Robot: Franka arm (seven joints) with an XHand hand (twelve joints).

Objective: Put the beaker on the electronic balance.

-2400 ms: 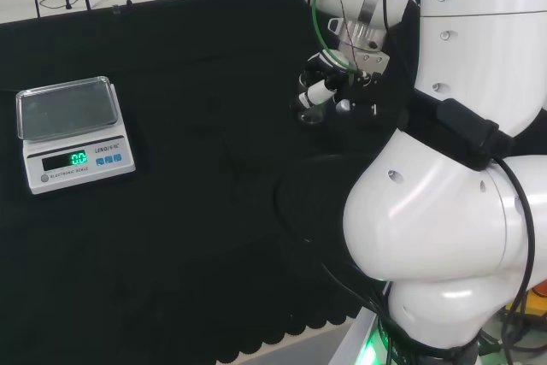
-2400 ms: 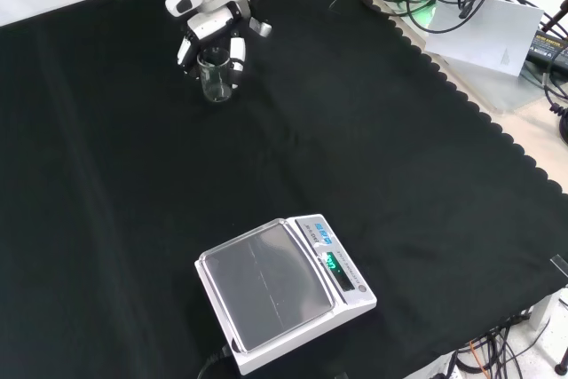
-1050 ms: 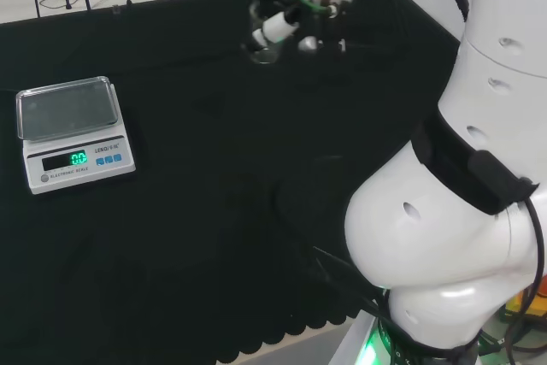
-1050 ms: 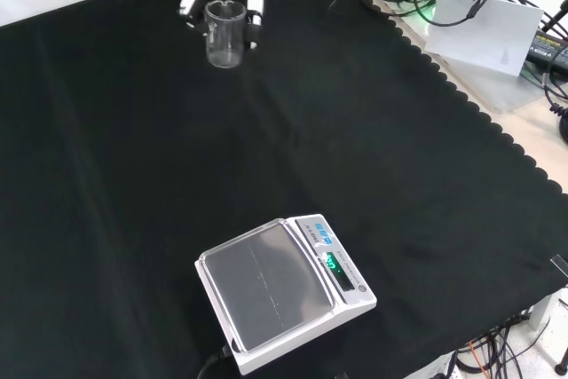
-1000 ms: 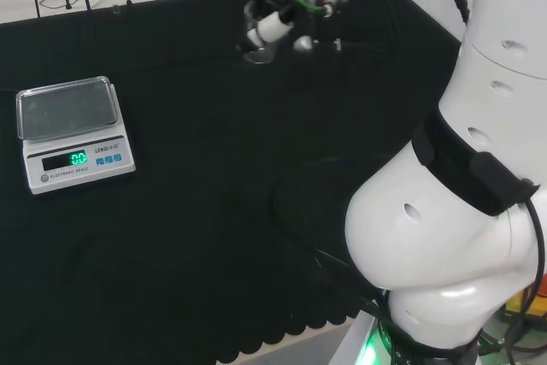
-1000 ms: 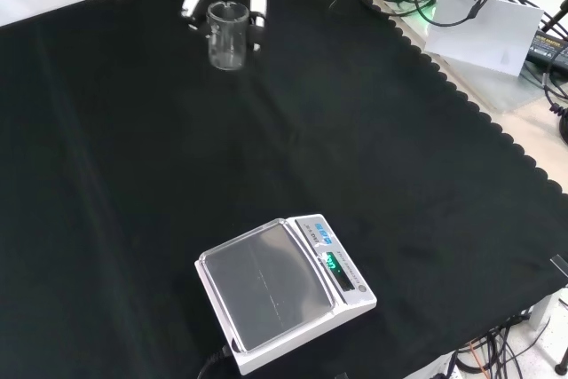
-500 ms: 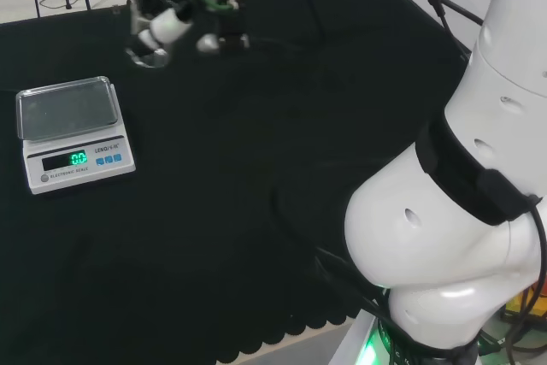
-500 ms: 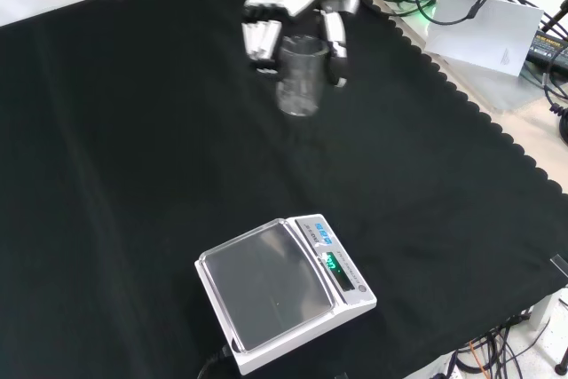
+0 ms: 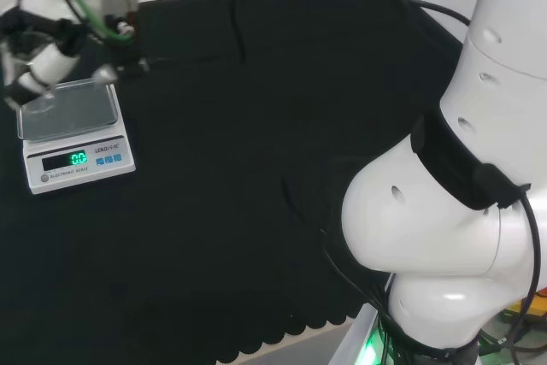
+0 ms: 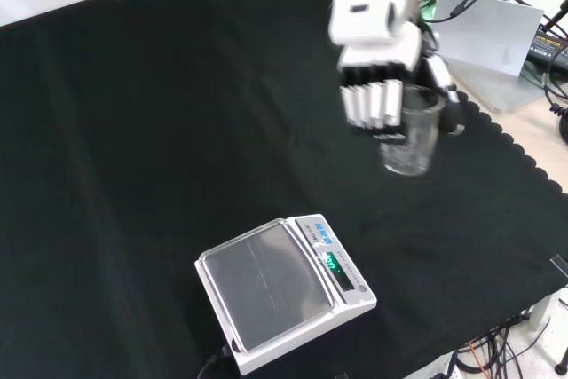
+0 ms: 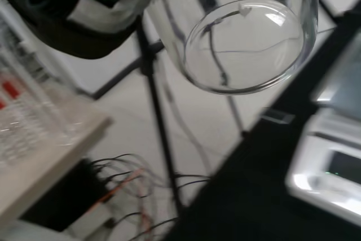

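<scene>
Clear, round-bottomed glass beaker (image 10: 414,138), seemingly empty, gripped in the robot hand's (image 10: 377,86) curled fingers above black cloth (image 10: 160,130).

Clear, colourless glass for the beaker (image 10: 414,137), its round base (image 11: 246,46) see-through. White and black on the hand (image 10: 375,68), pale ribbed fingers (image 10: 373,106) with dark gaps. White casing on the electronic balance (image 10: 286,293), dull silver-grey pan (image 9: 67,108), green glowing digits (image 9: 78,158), small blue buttons (image 9: 108,159). Plain black cloth (image 10: 151,130) with a scalloped edge. Glossy white arm links (image 9: 444,211) banded in black
</scene>
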